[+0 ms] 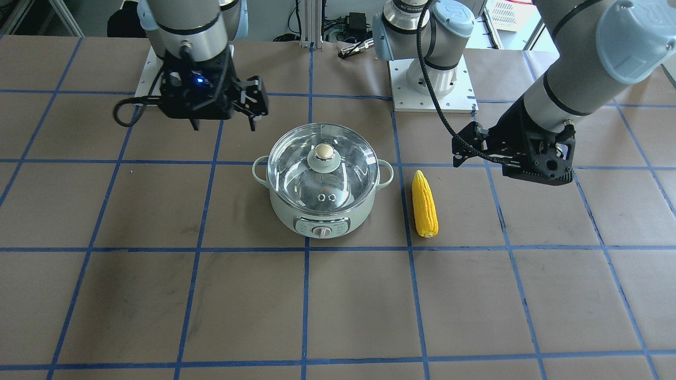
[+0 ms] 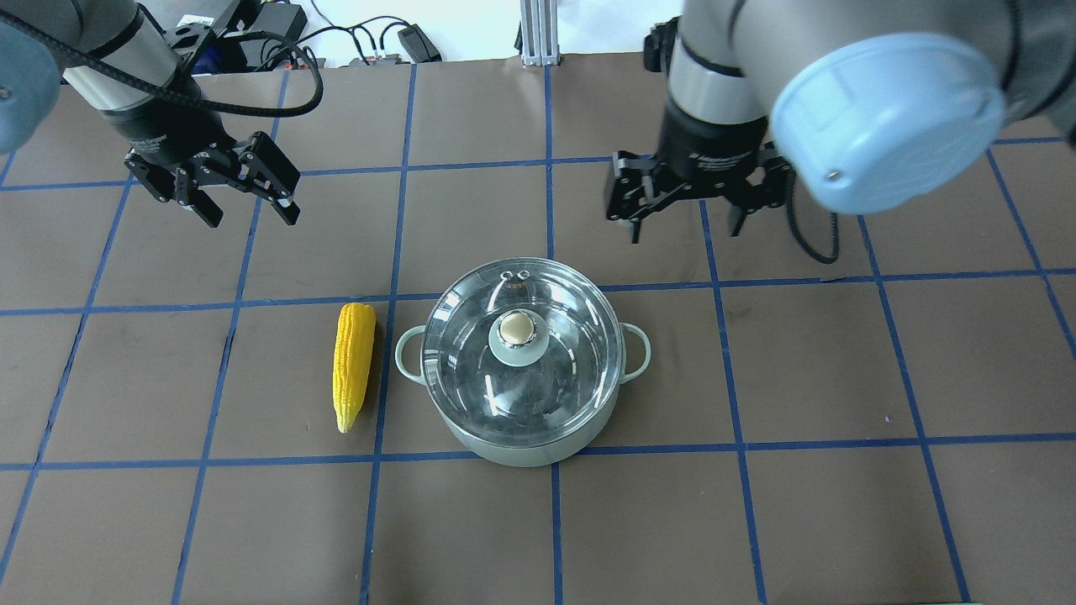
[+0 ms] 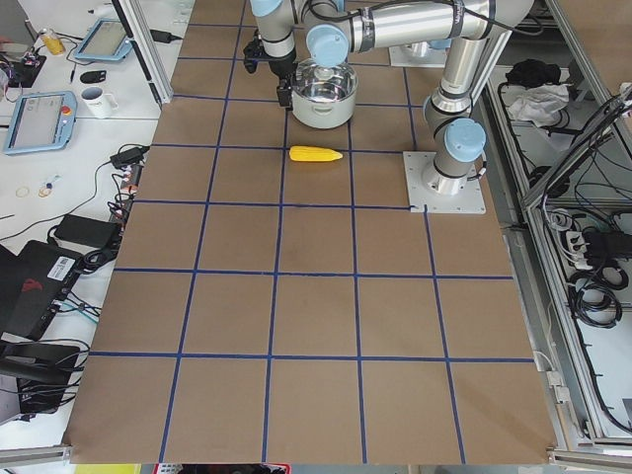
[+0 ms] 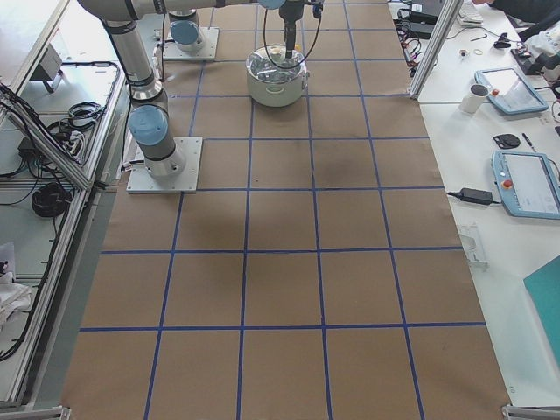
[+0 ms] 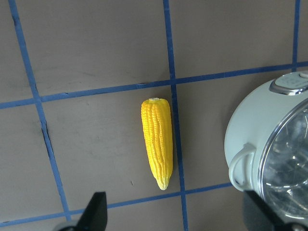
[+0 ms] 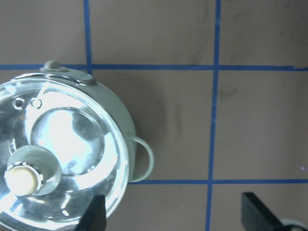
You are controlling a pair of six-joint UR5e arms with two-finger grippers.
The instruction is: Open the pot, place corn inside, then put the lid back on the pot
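left claw [image 2: 249, 212] spread, aloft; lid [image 2: 521, 349] caps pot [image 2: 523, 450]; corn [image 2: 353, 363] just beside.

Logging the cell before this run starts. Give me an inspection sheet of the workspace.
Surface: brown table, blue tape grid.
Job's things: lid sits on pot; corn lies on the table beside it, apart.
Clutter: nothing seen.
Grippers: left pincer and right pincer open, empty, above the table.
Cables: black cable runs along the left arm; looped cable by the right wrist.
Surroundings: side bench with mug and pendant.

Lid [image 1: 323, 164] on pot [image 1: 285, 212], corn [image 1: 424, 203] beside
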